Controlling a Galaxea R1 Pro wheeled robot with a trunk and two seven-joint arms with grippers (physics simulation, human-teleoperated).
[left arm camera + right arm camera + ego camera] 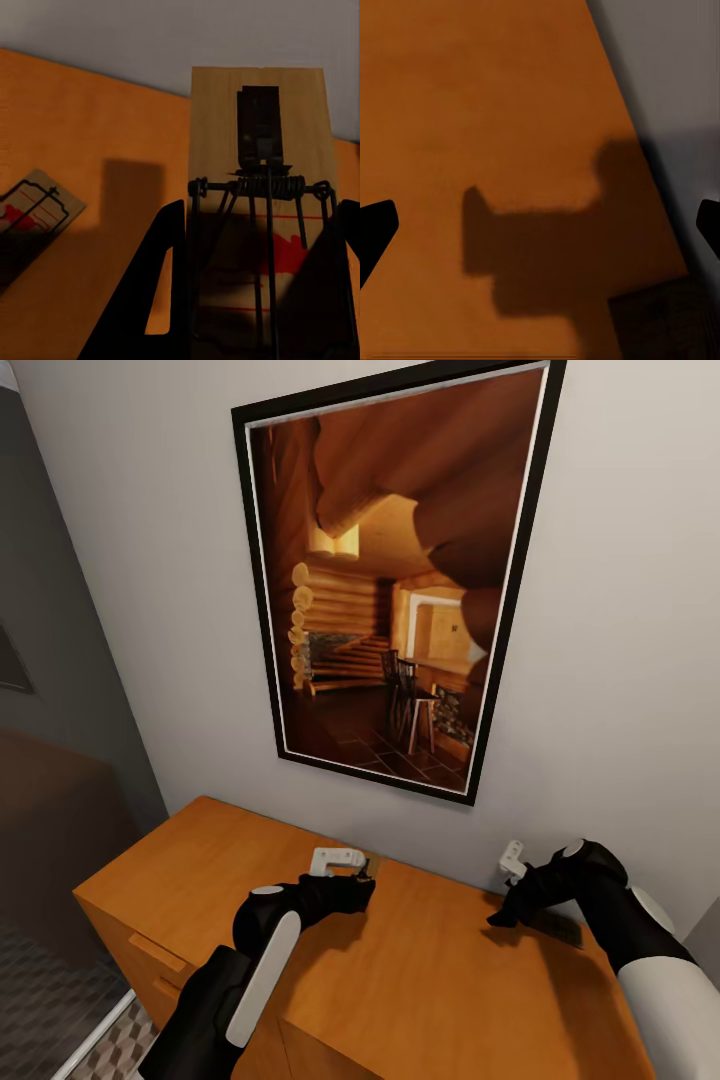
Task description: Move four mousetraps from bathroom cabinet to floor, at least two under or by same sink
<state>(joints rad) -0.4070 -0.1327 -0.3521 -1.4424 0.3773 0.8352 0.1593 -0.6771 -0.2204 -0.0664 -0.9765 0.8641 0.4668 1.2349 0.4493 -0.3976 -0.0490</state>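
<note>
Two mousetraps in the left wrist view: one mousetrap point(259, 172) sits between the left gripper point(259, 300) fingers, jaws closed on its edges; a second mousetrap point(34, 210) lies flat on the cabinet point(450, 980) top nearby. Right gripper point(540, 225) hangs released, fingers wide apart, above the cabinet top by the wall point(620, 610); one framed picture point(390, 580) hangs there.

Cabinet point(420, 980) against wall point(620, 660), picture point(390, 570) above it, two mousetraps point(259, 187) point(30, 210) on its top, floor point(100, 1040) left below.
</note>
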